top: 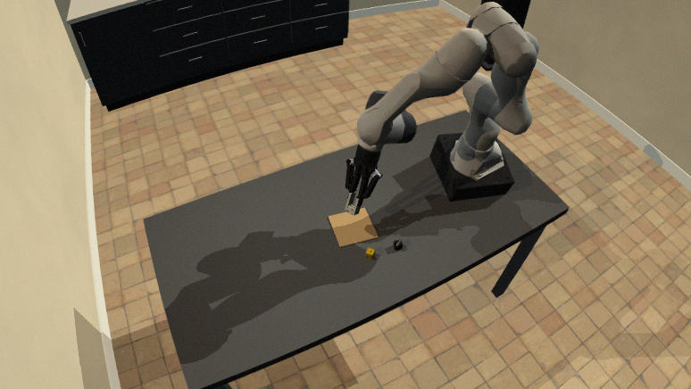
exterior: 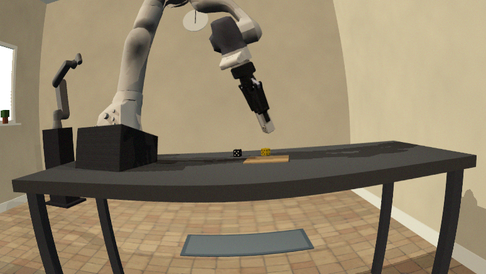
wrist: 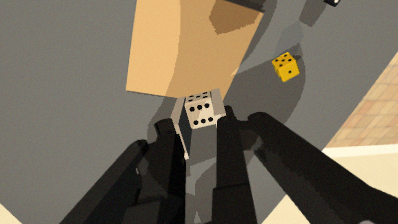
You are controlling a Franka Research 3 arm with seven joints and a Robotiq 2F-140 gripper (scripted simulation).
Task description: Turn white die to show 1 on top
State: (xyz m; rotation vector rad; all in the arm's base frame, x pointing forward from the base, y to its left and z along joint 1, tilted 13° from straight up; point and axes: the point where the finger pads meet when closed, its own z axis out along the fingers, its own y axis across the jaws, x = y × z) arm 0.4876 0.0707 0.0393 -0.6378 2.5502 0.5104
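Note:
My gripper (top: 352, 208) (exterior: 268, 128) (wrist: 201, 106) is shut on the white die (wrist: 202, 112) (exterior: 265, 129) (top: 351, 210) and holds it tilted in the air above the tan mat (top: 353, 227) (exterior: 265, 158) (wrist: 175, 50). In the wrist view the die's face towards the camera shows six pips. The mat lies flat on the dark table (top: 270, 270) (exterior: 238, 176). The yellow die (top: 370, 252) (exterior: 265, 151) (wrist: 285, 67) and the black die (top: 397, 244) (exterior: 237, 153) lie on the table just off the mat, apart from each other.
The arm's black base block (top: 471, 173) (exterior: 115, 146) stands at the table's end. A second dark stand with a small arm (exterior: 58, 139) is beside it. The table's edge shows close by in the wrist view, with tiled floor (wrist: 372, 115) beyond.

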